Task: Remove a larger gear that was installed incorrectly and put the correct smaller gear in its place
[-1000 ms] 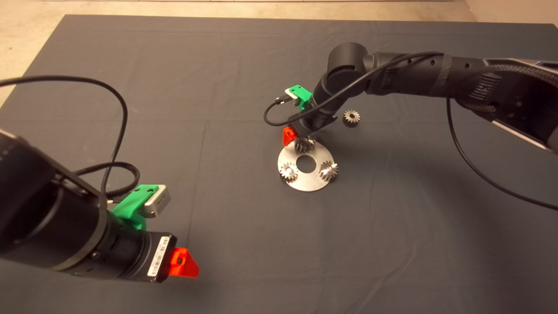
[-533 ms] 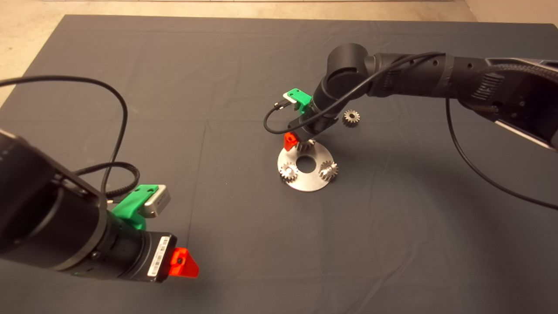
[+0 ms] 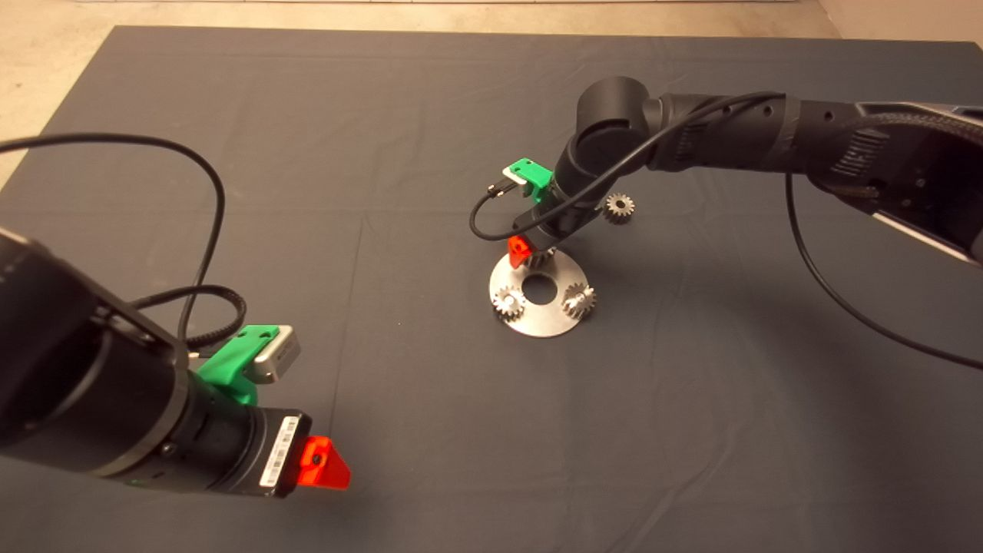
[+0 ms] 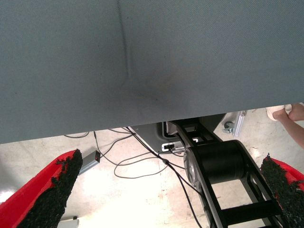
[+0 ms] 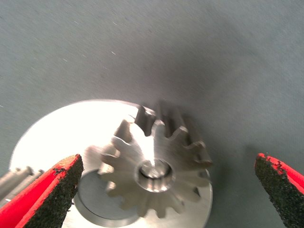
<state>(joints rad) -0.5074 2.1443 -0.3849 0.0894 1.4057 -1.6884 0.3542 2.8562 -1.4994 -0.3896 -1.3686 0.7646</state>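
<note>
The larger gear (image 5: 154, 166), shiny steel with flared teeth, sits on the far side of a round steel plate (image 3: 537, 321). My right gripper (image 3: 534, 253) hangs right over it and hides most of it in the head view. In the right wrist view the right gripper (image 5: 166, 161) is open, with a red finger (image 5: 47, 199) on either side of the gear, not touching it. The smaller gear (image 3: 619, 207) lies loose on the mat just beyond the plate, to the right of my right wrist. My left gripper (image 3: 322, 463) waits at the lower left, open and empty.
Two small shiny gears (image 3: 508, 302) (image 3: 579, 300) stand on the plate on either side of its centre hole (image 3: 541, 288). A black cable loops from the right wrist. The left wrist view shows the mat's edge, floor cables, the robot's base and a person's foot (image 4: 289, 111).
My right gripper has shifted slightly right and lower, closing in over the larger gear on the plate. The gears and the left arm have not moved.
</note>
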